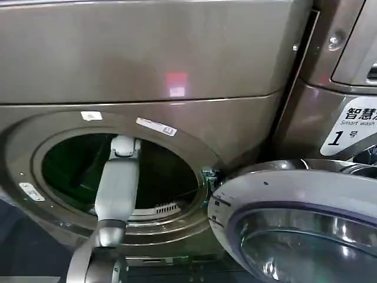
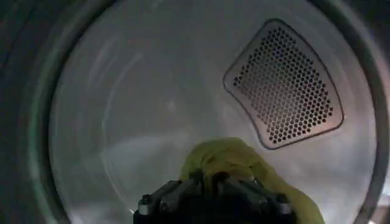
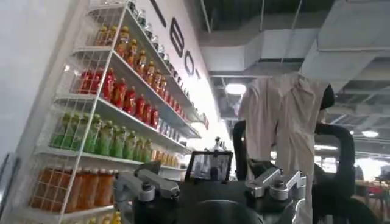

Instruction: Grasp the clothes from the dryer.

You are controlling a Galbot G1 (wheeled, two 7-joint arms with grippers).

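Note:
The dryer [image 1: 194,127] is a bronze-grey front loader with a wide round mouth and a dark drum. My left arm [image 1: 118,183] reaches through that mouth, its hand deep in the drum. Inside, my left gripper [image 2: 208,178] has its fingers drawn together on the yellow-green clothes [image 2: 228,155], which bunch up just beyond the fingertips against the pale drum wall. The dark blue piece is hidden. My right gripper [image 3: 213,181] is held away from the machine, pointing into the room, its fingers spread wide with nothing between them.
The dryer's grey-rimmed glass door [image 1: 294,197] hangs open at the lower right, beside my left arm. A perforated vent panel [image 2: 283,82] sits on the drum's back wall. Drink shelves [image 3: 116,122] and a pale beige cloth [image 3: 283,122] stand beyond my right gripper.

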